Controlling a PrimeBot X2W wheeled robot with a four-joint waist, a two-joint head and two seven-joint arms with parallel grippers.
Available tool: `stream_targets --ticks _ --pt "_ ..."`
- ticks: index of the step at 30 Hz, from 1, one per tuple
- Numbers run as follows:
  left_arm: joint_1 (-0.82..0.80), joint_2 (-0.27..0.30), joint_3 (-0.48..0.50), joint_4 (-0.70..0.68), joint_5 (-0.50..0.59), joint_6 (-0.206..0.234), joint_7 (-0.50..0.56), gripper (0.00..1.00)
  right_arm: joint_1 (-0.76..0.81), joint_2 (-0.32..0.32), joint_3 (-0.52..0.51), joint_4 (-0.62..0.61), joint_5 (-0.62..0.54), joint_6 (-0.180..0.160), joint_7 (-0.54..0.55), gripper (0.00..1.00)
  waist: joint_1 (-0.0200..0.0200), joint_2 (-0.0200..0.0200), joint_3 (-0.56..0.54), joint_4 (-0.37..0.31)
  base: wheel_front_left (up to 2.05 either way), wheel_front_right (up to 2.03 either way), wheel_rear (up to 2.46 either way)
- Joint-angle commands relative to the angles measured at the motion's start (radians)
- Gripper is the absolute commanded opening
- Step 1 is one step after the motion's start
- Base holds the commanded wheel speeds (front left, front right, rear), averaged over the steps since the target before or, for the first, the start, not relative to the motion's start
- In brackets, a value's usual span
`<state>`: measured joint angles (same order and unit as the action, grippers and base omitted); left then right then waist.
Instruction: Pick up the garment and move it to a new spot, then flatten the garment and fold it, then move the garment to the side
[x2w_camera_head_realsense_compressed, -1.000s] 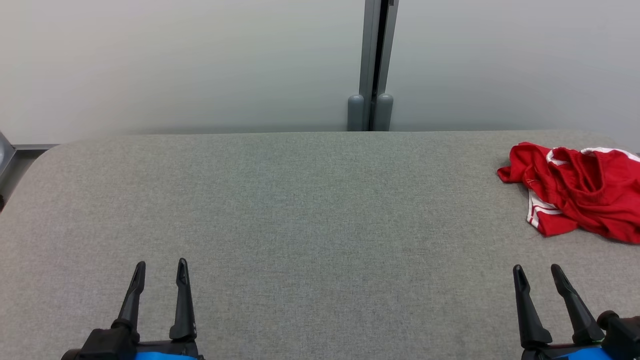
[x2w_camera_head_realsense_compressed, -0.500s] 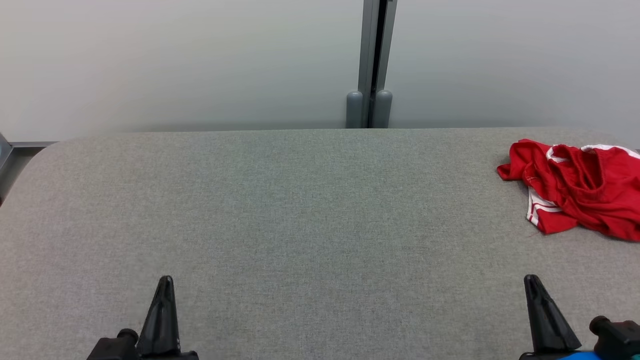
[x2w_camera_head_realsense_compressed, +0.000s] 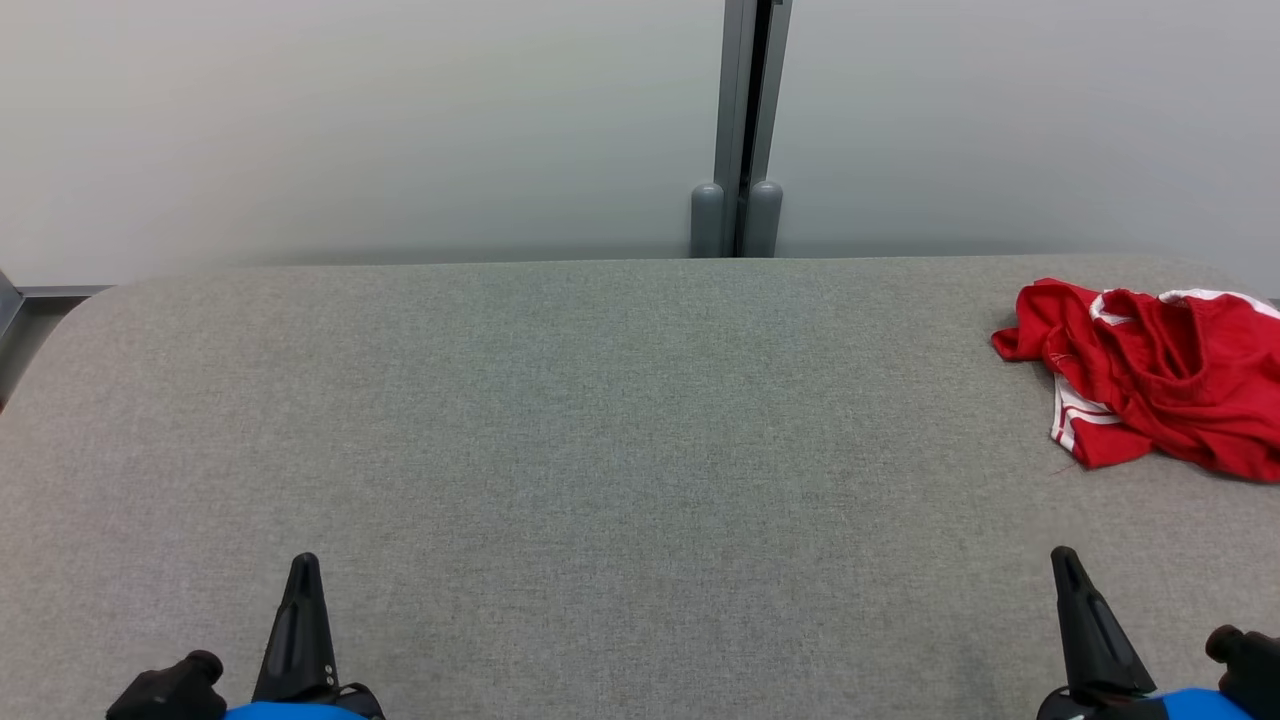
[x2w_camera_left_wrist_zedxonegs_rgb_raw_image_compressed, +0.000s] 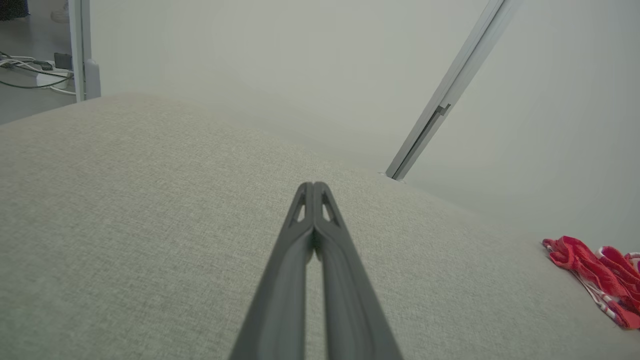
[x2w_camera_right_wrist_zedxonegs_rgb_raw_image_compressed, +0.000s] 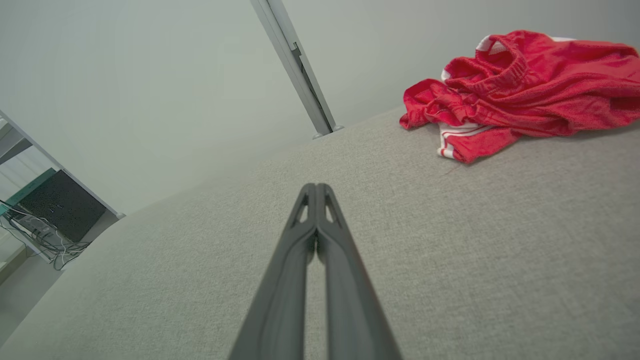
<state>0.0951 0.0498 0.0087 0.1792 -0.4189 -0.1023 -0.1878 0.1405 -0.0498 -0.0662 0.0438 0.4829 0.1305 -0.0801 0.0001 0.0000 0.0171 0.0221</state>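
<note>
**One red garment (x2w_camera_head_realsense_compressed: 1150, 375) lies at the far right of the grey surface (x2w_camera_head_realsense_compressed: 620, 420)**

The single crumpled garment, red with white trim, rests at about 2 o'clock on the fabric-covered surface, partly cut off by the edge of the head view. Two arms sit at the near edge, the left end effector (x2w_camera_head_realsense_compressed: 302, 565) at 7 o'clock and the right end effector (x2w_camera_head_realsense_compressed: 1066, 556) at 5 o'clock. Each is clenched on nothing, well apart from the garment. One grey post (x2w_camera_head_realsense_compressed: 745, 100) rises at 12 o'clock between two pale wall panels (x2w_camera_head_realsense_compressed: 350, 120).
</note>
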Motion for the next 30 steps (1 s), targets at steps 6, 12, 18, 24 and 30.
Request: stream_targets --ticks 6,12,18,24,30 --pt "-0.049 0.001 0.014 -0.006 -0.129 -0.005 0.03 0.0 -0.051 -0.015 0.003 0.008 0.129 0.0 0.014 0.0 0.0 0.0 -0.001 -0.001 0.0 0.0 0.0" --pt "-0.064 0.001 0.023 -0.001 -0.224 -0.007 0.054 0.0 -0.07 -0.018 0.003 0.024 0.223 0.0 0.026 0.0 0.0 0.0 -0.002 -0.003 0.0 0.0 0.0" --pt "-0.078 0.001 0.031 0.005 -0.313 -0.01 0.077 0.0 -0.086 -0.02 0.004 0.04 0.31 0.0 0.037 0.0 0.0 0.0 -0.002 -0.004 0.0 0.0 0.0" --pt "-0.091 0.001 0.038 0.011 -0.396 -0.012 0.099 0.0 -0.102 -0.022 0.003 0.054 0.391 0.0 0.049 0.0 0.0 0.0 -0.003 -0.005 0.0 0.0 0.0" --pt "-0.103 0.001 0.044 0.016 -0.475 -0.014 0.119 0.0 -0.116 -0.023 0.002 0.069 0.468 0.0 0.06 0.0 0.0 0.0 -0.004 -0.006 0.0 0.0 0.0"
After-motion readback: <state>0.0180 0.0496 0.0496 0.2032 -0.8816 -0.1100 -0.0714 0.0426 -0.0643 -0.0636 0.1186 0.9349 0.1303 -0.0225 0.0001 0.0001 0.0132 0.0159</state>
